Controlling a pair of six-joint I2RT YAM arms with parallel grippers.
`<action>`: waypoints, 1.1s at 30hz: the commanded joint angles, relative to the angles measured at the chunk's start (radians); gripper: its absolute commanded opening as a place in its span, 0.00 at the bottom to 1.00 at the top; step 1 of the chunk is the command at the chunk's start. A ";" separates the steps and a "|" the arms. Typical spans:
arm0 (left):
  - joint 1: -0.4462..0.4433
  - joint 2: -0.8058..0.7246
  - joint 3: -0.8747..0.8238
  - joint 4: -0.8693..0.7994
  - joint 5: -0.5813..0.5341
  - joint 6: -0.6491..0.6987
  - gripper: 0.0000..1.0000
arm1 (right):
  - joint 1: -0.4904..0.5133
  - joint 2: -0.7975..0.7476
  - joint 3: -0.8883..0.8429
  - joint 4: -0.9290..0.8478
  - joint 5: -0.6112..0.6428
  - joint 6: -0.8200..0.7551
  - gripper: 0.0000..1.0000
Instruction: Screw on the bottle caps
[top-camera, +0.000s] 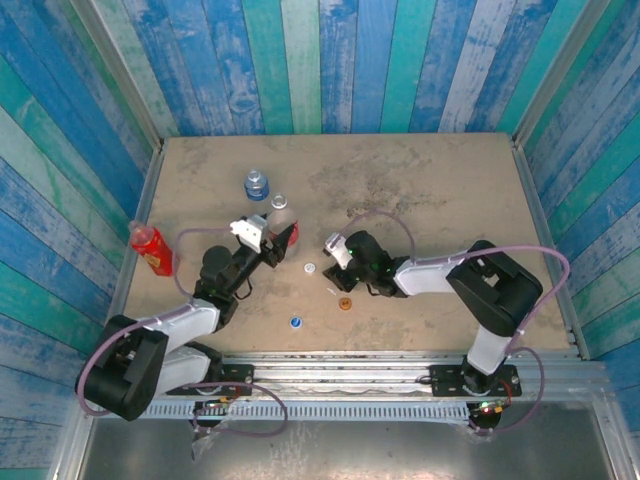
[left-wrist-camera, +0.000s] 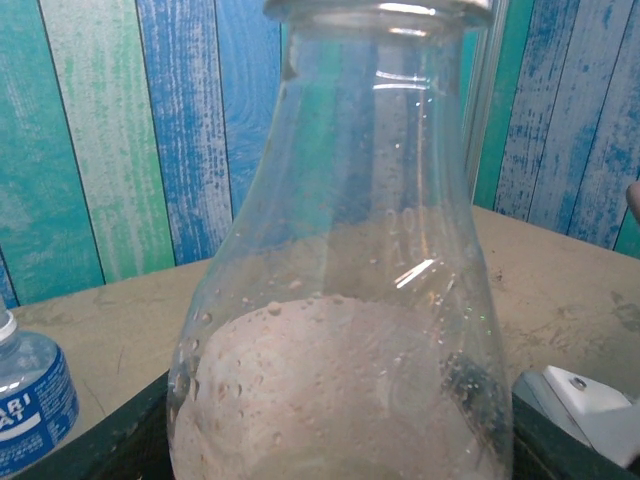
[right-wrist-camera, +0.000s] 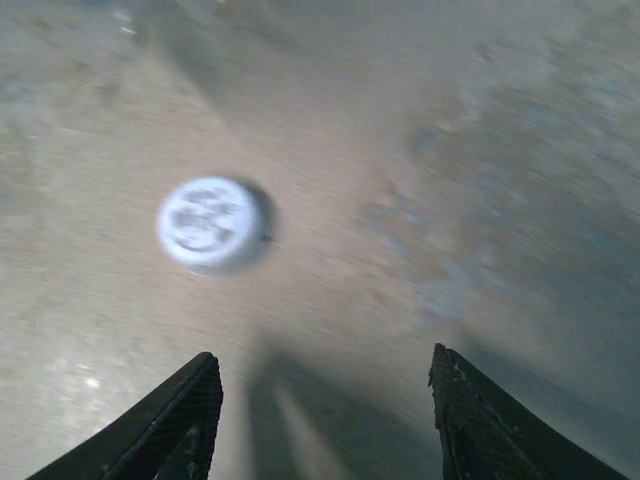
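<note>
bottle (left-wrist-camera: 340, 260) upright in left gripper (top-camera: 279, 238), mouth up

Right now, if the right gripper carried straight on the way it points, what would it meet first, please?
Most likely the bare table, since the right gripper points down at it. The white cap lies left of that line, roughly ahead of one finger, which might clip it; depth is unclear.

Right fingers (right-wrist-camera: 180, 430) wide apart.
</note>
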 joint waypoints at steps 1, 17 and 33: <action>0.000 -0.054 -0.013 -0.019 -0.019 0.005 0.62 | 0.023 0.059 0.046 0.023 -0.044 -0.024 0.59; -0.001 -0.072 -0.029 -0.032 -0.024 0.003 0.62 | 0.053 0.200 0.192 0.017 -0.019 -0.008 0.37; -0.076 0.143 0.020 0.162 0.114 -0.058 0.61 | -0.094 -0.034 -0.054 0.002 0.223 0.191 0.32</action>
